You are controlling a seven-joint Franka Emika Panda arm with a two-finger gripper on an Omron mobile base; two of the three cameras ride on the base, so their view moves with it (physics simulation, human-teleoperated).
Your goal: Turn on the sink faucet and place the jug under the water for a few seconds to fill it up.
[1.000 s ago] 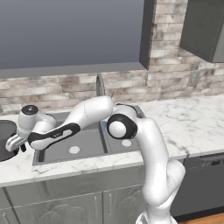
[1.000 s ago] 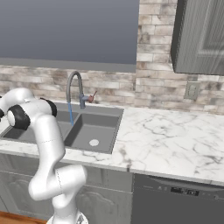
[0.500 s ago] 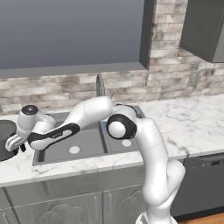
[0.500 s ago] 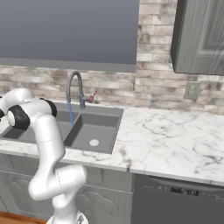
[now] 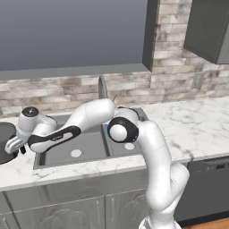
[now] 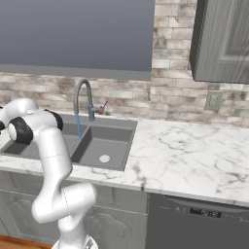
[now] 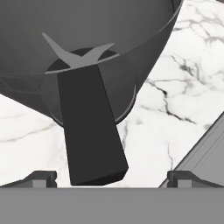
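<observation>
The jug (image 7: 100,52) is a wide dark gray vessel standing on the marble counter left of the sink (image 5: 89,145). Its black handle (image 7: 89,131) points toward me, between my gripper's (image 7: 112,178) two fingertips. The jaws are open wide, with gaps on both sides of the handle. In the left base view the jug (image 5: 5,141) sits at the picture's left edge, and the gripper (image 5: 14,148) is right against its side. The sink faucet (image 6: 81,97) is running: a thin blue stream of water (image 6: 79,129) falls into the left basin. Its reddish lever (image 6: 102,107) sticks out at the base.
The sink's corner (image 7: 205,148) shows at the lower right of the hand view. A brick backsplash and a dark window lie behind the sink. Marble counter (image 6: 185,151) stretches to the right, with a wall cabinet (image 6: 223,39) above it.
</observation>
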